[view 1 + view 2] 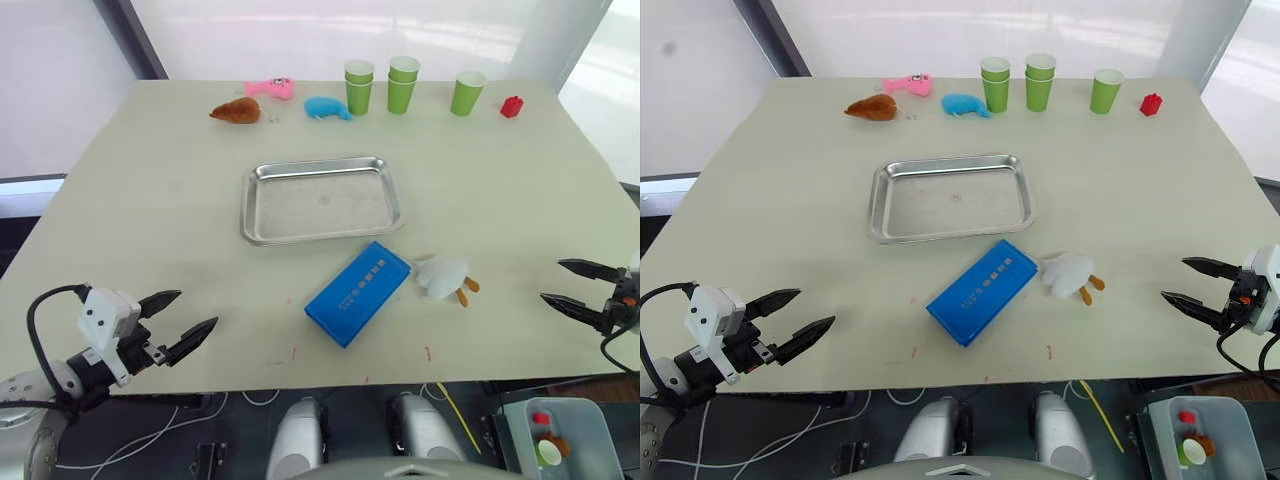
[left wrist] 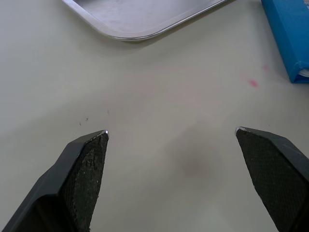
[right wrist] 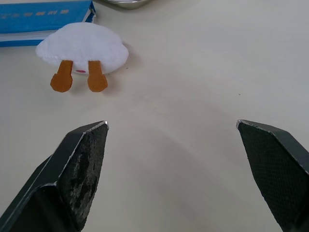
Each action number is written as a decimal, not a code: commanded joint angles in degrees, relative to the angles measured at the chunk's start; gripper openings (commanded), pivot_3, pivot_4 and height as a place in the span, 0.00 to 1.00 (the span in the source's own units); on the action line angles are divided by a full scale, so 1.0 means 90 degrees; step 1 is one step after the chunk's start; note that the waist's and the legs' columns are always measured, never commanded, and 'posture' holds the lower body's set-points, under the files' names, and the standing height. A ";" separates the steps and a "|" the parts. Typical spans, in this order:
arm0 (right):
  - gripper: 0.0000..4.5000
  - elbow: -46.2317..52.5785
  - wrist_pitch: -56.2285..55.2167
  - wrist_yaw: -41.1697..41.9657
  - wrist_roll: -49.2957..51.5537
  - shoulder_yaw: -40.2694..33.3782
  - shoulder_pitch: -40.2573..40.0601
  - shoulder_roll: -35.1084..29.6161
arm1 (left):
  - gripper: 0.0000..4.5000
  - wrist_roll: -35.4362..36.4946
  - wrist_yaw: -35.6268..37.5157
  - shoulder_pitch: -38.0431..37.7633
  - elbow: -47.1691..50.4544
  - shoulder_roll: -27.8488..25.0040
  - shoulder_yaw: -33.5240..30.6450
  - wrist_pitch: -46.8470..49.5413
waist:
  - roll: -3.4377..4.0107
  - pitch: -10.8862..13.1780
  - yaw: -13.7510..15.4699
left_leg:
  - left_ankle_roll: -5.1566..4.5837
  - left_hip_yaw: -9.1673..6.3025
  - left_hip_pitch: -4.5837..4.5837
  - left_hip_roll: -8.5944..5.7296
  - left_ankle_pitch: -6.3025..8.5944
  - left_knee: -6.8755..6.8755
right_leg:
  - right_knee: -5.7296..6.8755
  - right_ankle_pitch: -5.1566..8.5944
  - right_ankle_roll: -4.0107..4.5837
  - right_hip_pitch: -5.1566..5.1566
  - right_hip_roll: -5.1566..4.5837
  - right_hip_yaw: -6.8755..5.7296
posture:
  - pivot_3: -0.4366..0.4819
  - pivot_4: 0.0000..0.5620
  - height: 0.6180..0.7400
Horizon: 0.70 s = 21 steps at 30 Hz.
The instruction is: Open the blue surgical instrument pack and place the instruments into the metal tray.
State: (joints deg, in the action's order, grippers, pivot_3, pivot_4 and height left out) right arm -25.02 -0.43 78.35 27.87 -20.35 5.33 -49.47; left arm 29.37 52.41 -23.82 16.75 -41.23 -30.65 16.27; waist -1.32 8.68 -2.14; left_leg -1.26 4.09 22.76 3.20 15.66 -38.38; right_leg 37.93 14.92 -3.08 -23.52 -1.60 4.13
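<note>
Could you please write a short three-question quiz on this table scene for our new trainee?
1. True or false: the blue surgical instrument pack is lying closed on the table.
2. What lies inside the metal tray? A) scissors B) nothing C) a green cup
3. Which item lies right beside the pack, on the side of the right gripper?

Key
1. True: its cover is shut and no instruments are out.
2. B.
3. The white plush toy with orange feet. Both the right gripper and the left gripper are open, away from the pack.
</note>
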 commanded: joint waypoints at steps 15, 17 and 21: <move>0.99 0.0491 -0.0026 -0.0196 0.0165 -0.0148 -0.0034 0.0248 | 1.00 -0.0001 0.0412 0.0251 0.0026 -0.0172 0.0176 -0.0068 | -0.0001 0.0000 -0.0001 | 0.0000 -0.0001 -0.0002 0.0001 0.0000 -0.0001 | 0.0003 -0.0001 -0.0001 0.0002 0.0002 0.0000 | 0.48 0.27 1.00; 0.99 0.0638 0.0128 -0.0242 0.0194 -0.0081 0.0092 0.0282 | 1.00 0.0014 0.0452 0.0179 0.0206 -0.0167 0.0255 -0.0028 | -0.0001 0.0000 0.0000 | 0.0000 0.0001 -0.0002 0.0001 0.0000 -0.0001 | 0.0002 -0.0001 -0.0001 0.0002 0.0001 0.0001 | 0.48 0.27 1.00; 0.99 0.0980 0.0437 -0.0584 0.0007 0.0272 0.0553 0.0397 | 1.00 -0.0007 0.0488 0.0090 0.0647 -0.0177 0.0556 0.0045 | -0.0001 0.0000 -0.0001 | 0.0000 0.0000 -0.0002 0.0001 0.0000 -0.0002 | 0.0004 -0.0002 -0.0002 0.0002 0.0001 0.0001 | 0.48 0.27 1.00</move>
State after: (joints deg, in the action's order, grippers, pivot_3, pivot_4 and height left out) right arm -18.62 2.52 74.27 28.16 -18.41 8.96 -46.05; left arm 28.89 56.45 -22.75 19.71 -42.33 -25.99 16.68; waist -1.33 8.68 -2.15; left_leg -1.26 4.07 22.75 3.21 15.66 -38.40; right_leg 37.98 14.91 -3.09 -23.51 -1.59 4.12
